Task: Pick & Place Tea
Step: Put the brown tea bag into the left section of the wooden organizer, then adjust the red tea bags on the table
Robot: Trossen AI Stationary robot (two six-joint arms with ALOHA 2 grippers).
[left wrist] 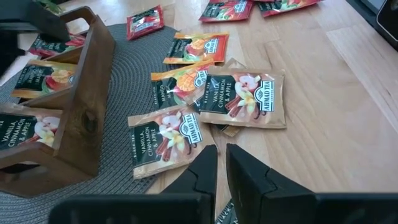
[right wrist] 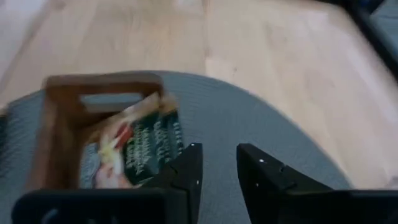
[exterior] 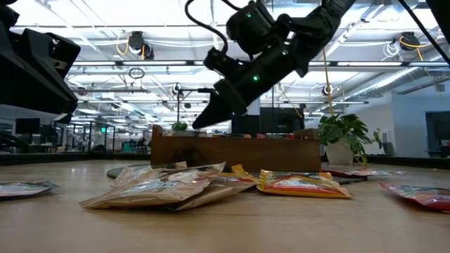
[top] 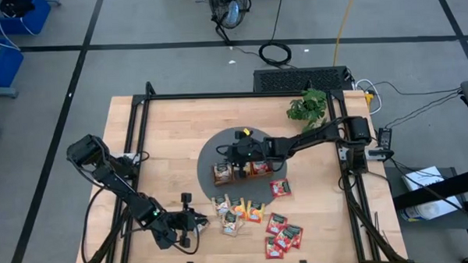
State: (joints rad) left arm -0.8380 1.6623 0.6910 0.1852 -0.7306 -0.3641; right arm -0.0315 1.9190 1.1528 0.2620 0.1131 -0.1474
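The tea is small flat sachets. Tan ones, orange ones and red ones lie loose on the table near its front edge. More stand in the compartments of a brown wooden tray, which sits on a round grey mat. My right gripper hangs open above the mat at the tray's far side, slanting down toward the end compartment with tan sachets, with nothing between its fingers. My left gripper waits near the front edge, shut to a narrow slit, just short of the tan sachets.
A potted plant stands at the table's far right. A black frame rail runs along the far edge, and posts run down both sides. Bare wood lies left of the mat. One red sachet lies at the mat's right edge.
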